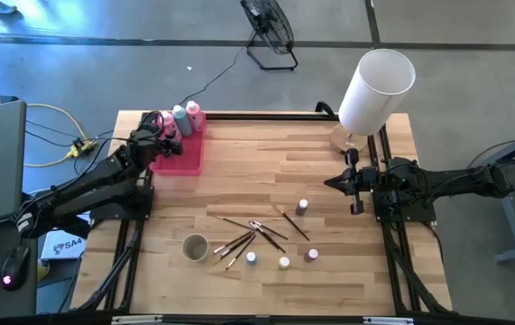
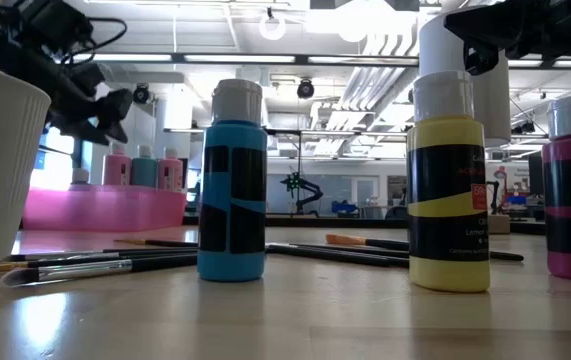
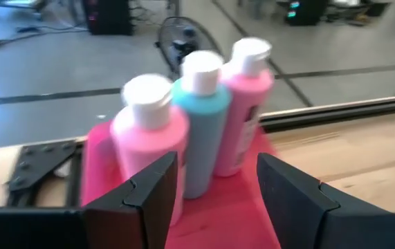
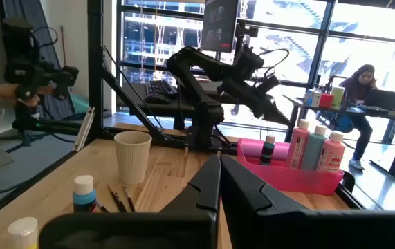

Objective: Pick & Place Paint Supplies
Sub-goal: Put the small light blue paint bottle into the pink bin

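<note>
Pink tray (image 1: 183, 159): was placed at the far left corner of the wooden table (image 1: 329, 262), seen from above.
Bottles: two pink bottles (image 3: 152, 142) (image 3: 243, 104) and one teal bottle (image 3: 203, 117), all white-capped, were stood upright in a close row at the tray's far end, touching or nearly touching.
Small dark pot (image 4: 270, 149): was seen standing in the tray, beside the bottles.
Left gripper (image 3: 214, 190): was held over the tray, just short of the bottles; its fingers were spread apart and nothing was held between them.
Right gripper (image 1: 354, 182): was parked at the right side of the table, near the white cylinder (image 1: 376, 90); its fingers were pressed together and nothing was gripped.
Brushes (image 1: 250, 233): were scattered flat on the near middle of the table, some crossing one another.
Paint pots (image 1: 303, 207): were dotted upright around the brushes, apart from each other; a blue pot (image 2: 232, 182) and a yellow pot (image 2: 449, 185) were seen close up.
Paper cup (image 1: 195, 246): was stood upright just left of the brushes.
</note>
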`<state>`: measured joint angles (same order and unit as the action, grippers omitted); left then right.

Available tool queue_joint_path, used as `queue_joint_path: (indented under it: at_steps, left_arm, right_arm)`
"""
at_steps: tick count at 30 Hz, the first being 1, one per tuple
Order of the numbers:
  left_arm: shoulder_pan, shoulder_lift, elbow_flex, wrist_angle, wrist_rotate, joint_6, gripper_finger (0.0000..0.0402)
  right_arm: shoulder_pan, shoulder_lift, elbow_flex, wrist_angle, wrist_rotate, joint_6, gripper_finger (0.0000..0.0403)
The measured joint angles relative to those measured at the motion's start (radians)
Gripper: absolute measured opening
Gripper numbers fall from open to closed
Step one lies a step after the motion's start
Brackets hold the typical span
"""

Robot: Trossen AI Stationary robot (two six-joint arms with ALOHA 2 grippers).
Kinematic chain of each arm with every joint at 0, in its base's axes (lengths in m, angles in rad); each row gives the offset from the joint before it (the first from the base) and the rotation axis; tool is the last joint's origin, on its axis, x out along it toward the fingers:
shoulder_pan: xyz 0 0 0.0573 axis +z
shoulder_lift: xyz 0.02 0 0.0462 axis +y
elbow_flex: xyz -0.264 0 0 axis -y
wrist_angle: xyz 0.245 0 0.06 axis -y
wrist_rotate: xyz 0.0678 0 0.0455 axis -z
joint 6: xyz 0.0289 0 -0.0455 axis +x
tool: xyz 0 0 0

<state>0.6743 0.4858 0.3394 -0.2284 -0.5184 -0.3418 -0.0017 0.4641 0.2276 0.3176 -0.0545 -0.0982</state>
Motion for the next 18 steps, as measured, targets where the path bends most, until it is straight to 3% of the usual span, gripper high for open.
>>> queue_joint_path:
  at_steps: [13,18]
  left_arm:
    - [0.0,0.003,0.047,0.006,0.298,0.024,0.0196]
    - [-0.006,0.018,0.047,0.108,0.561,0.093,0.0196]
  right_arm:
    - [0.0,0.0,0.0,0.0,0.0,0.0,0.0003]
    - [0.0,0.0,0.0,0.006,0.0,0.0,0.0003]
